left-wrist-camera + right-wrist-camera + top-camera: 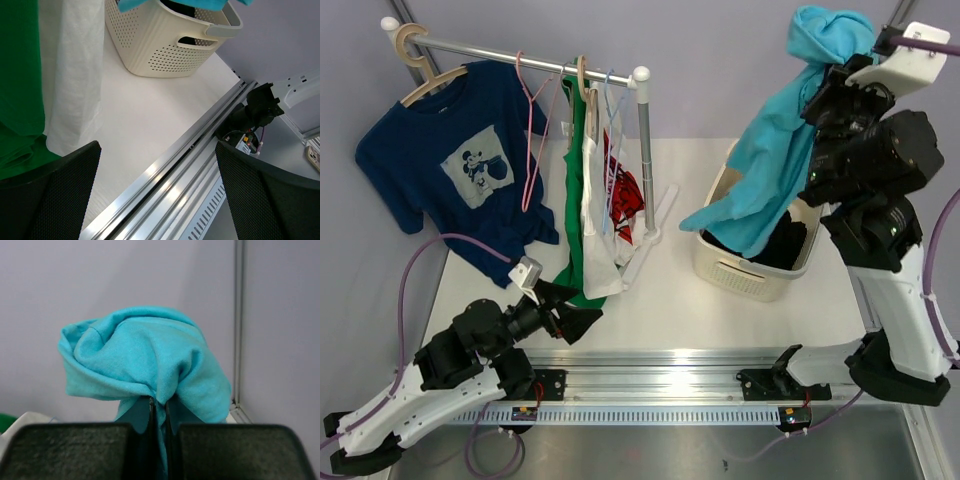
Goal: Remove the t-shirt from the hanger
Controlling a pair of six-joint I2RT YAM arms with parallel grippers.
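Two arms at a white table [680, 300]. Along the back left, a clothes rack [520, 52] with a navy shirt [450, 170] and other garments hanging. Off any hanger and draped from high up down over the cream basket [745, 275]: turquoise t-shirt [770, 150], bunched and pinched tight in the right gripper [159, 427]. Low beside the green garment [575, 190], left gripper [582, 318] spread wide, holding nothing.

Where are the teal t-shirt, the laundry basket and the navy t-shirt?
teal t-shirt [145, 355], right wrist view, bunched top
laundry basket [155, 50], left wrist view, perforated wall
navy t-shirt [472, 167], top external view, chest print
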